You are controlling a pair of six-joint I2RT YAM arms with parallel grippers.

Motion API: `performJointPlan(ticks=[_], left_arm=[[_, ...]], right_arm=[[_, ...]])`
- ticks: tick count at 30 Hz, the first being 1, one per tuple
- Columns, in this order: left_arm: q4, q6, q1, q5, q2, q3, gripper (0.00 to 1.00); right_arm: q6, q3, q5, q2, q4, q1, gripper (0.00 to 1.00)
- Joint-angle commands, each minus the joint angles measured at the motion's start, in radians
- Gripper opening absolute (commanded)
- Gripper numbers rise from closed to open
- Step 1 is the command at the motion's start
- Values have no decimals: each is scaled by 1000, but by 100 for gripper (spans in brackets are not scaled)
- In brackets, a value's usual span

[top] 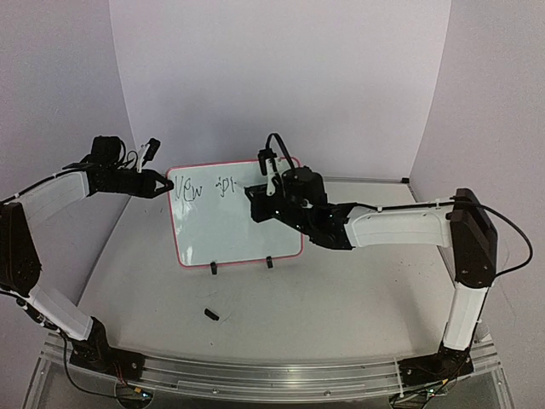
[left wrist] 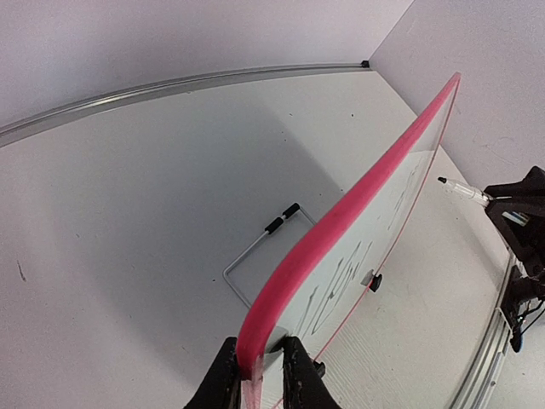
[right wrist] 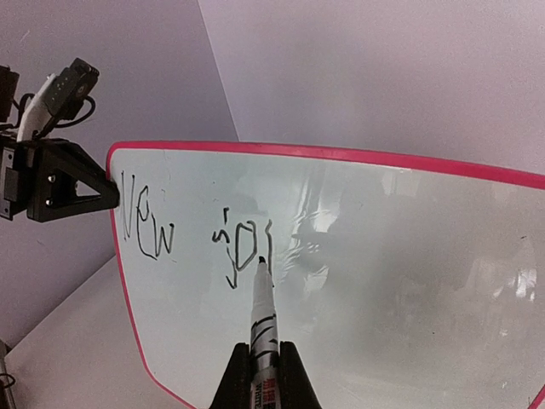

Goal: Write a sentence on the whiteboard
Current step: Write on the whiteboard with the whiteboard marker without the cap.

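Note:
The whiteboard [top: 234, 226] stands upright on the table, white with a pink-red rim [left wrist: 341, 221] and two black feet. My left gripper [top: 162, 185] [left wrist: 255, 354] is shut on the board's left edge. My right gripper [top: 260, 203] [right wrist: 262, 349] is shut on a white marker [right wrist: 264, 311] [left wrist: 464, 192]. The marker's black tip is just off the board face. The sentence [right wrist: 196, 234] reads "New jo" in black, with a fresh vertical stroke beside the tip. It shows small in the top view as the sentence [top: 204, 187].
A small black cap [top: 211, 313] lies on the table in front of the board. A wire stand [left wrist: 255, 256] props the board from behind. White backdrop walls close in the table, with a metal strip [left wrist: 170, 85] at their foot. An aluminium rail [top: 255, 375] runs along the near edge.

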Motion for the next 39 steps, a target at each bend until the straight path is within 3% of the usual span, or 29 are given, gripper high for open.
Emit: performJointPlan(ticks=[1,24,39], left_arm=[[18,6,2,8,6,17,15],[14,10,1,6,12,18,15],[15,10,2,5,15,19,15]], right_arm=[[-14,53,67,-2,-1,4,0],[-25,119,94,62,-75,4,0],[-12,99,32,74,-110,5,0]])
